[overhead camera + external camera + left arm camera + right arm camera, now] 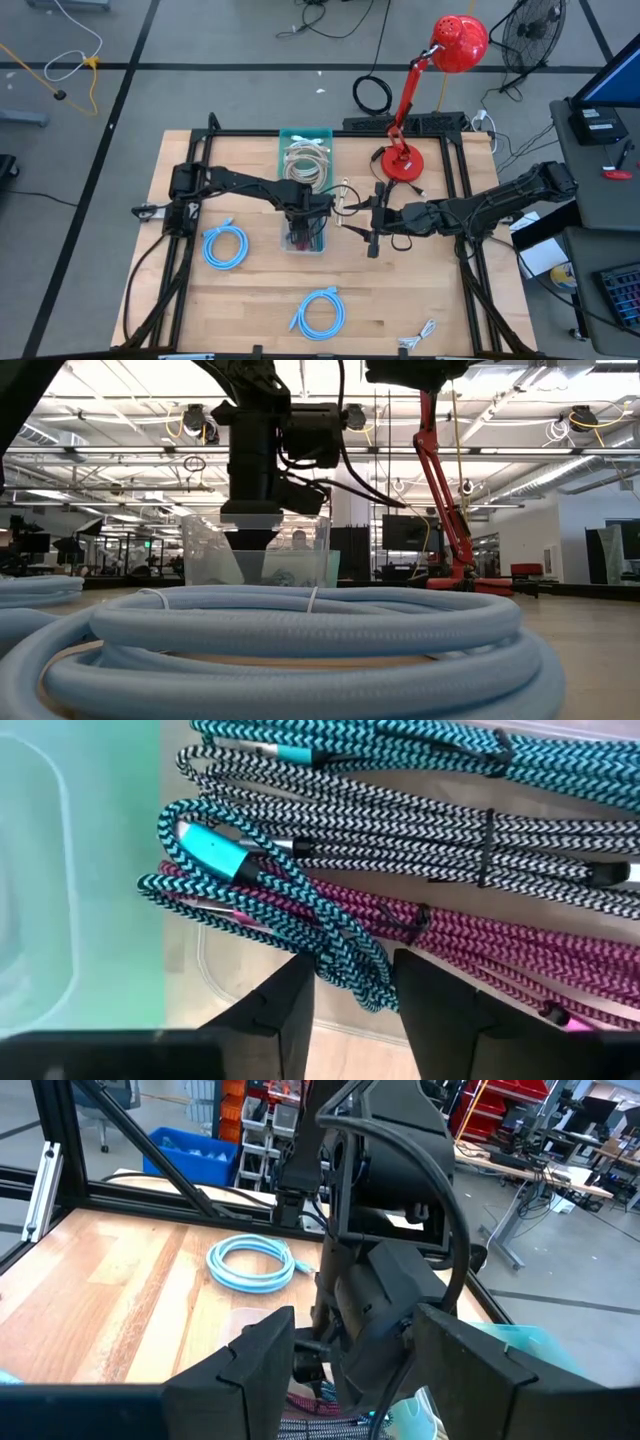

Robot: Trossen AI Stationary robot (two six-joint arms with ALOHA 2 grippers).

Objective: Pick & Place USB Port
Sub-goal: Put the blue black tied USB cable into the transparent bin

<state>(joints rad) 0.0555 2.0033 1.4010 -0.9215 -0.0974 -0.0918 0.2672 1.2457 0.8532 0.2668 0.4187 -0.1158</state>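
Task looks early: no cable is lifted yet. The braided USB cables (pixel 420 830) lie bundled in the clear bin (pixel 286 140), which stands at the table's (pixel 400 310) middle, toward the far edge; pale coiled cables fill a separate teal bin behind it.

Left gripper (pixel 355 990) is down inside the bin. Its fingers stand apart, straddling a loop of the teal cable (pixel 290 890), with the magenta cable (pixel 480 935) just behind. No squeeze visible, so nothing is gripped. Left to do, as I judge: close on one cable, lift it clear, set it down outside the bin.

Right gripper (pixel 345 1350) waits just beside the bin's right wall, jaws half open and empty, facing the left wrist.

Room: tight inside the bin, with walls near the fingers and cables tangled, so a neighbour may lift along. The red lamp (pixel 400 160) stands near the far right corner. Blue coils sit at the left side (pixel 225 245) and near edge (pixel 320 312). Open wood lies between them and at the right near corner, apart from a small white cable (pixel 418 335).
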